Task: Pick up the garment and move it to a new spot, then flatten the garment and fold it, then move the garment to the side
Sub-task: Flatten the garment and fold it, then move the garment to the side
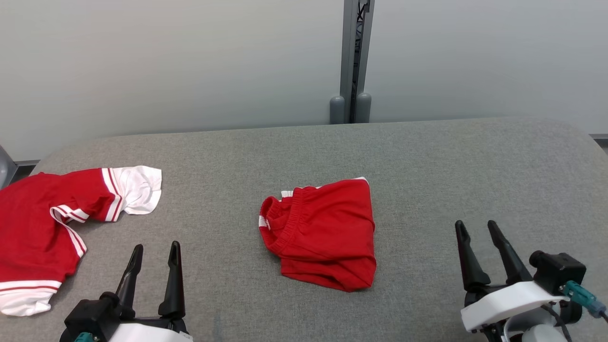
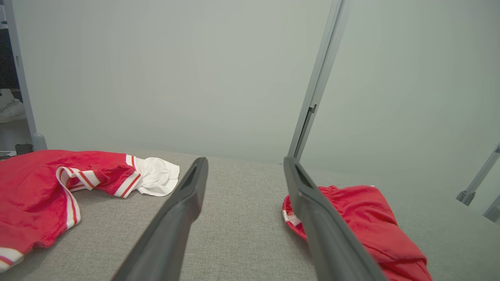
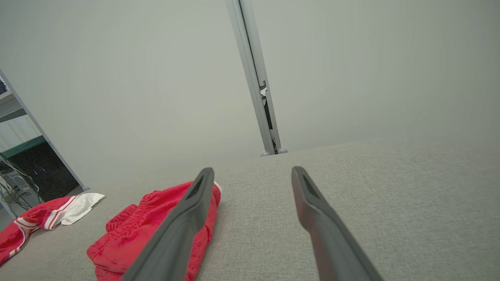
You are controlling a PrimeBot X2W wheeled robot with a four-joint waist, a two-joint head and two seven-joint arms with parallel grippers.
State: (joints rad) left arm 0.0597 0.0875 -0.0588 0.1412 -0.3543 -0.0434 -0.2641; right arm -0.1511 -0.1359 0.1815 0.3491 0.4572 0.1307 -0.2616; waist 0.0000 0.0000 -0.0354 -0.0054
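Folded shorts [image 1: 323, 232] at centre; crumpled shirt [image 1: 42, 228] at 9 o'clock. Left gripper [image 1: 157, 245], 7 o'clock, and right gripper [image 1: 475, 223], 5 o'clock: fingers apart, empty, likely staged for pickup.

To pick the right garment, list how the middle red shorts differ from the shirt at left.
The shorts lie in a compact bundle; the shirt sprawls past the head view's left edge. The shorts are nearly all red with a gathered waistband; the shirt has a white sleeve and striped trim. Both are red and lie on the grey surface.

Red-white shirt [image 1: 33, 228] — partly beyond left edge
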